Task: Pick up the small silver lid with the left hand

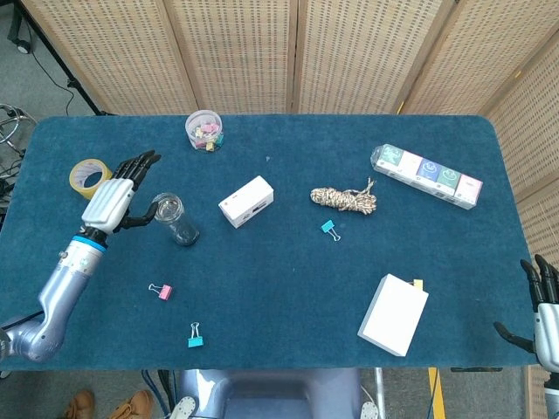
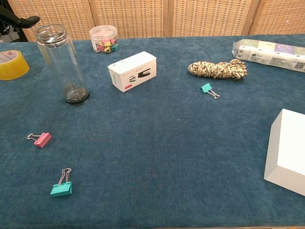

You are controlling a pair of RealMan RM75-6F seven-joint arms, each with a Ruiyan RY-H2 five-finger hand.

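Note:
My left hand (image 1: pixel 111 201) hovers left of the clear glass bottle (image 1: pixel 176 221), apart from it. Its long fingers are pointed toward the far side of the table and its thumb reaches out toward the bottle. The bottle's mouth (image 2: pixel 51 32) stands covered. The small silver lid is still on the bottle; my left hand is open and holds nothing. In the chest view only a dark fingertip (image 2: pixel 25 21) shows at the top left. My right hand (image 1: pixel 543 312) hangs off the table's near right corner, fingers apart and empty.
A yellow tape roll (image 1: pixel 87 177) lies just beyond the left hand. A tub of clips (image 1: pixel 203 130), a white stapler box (image 1: pixel 245 202), a rope bundle (image 1: pixel 344 199), a pink clip (image 1: pixel 161 291), teal clips (image 1: pixel 194 335) and a white box (image 1: pixel 393 314) are on the blue table (image 1: pixel 288 279).

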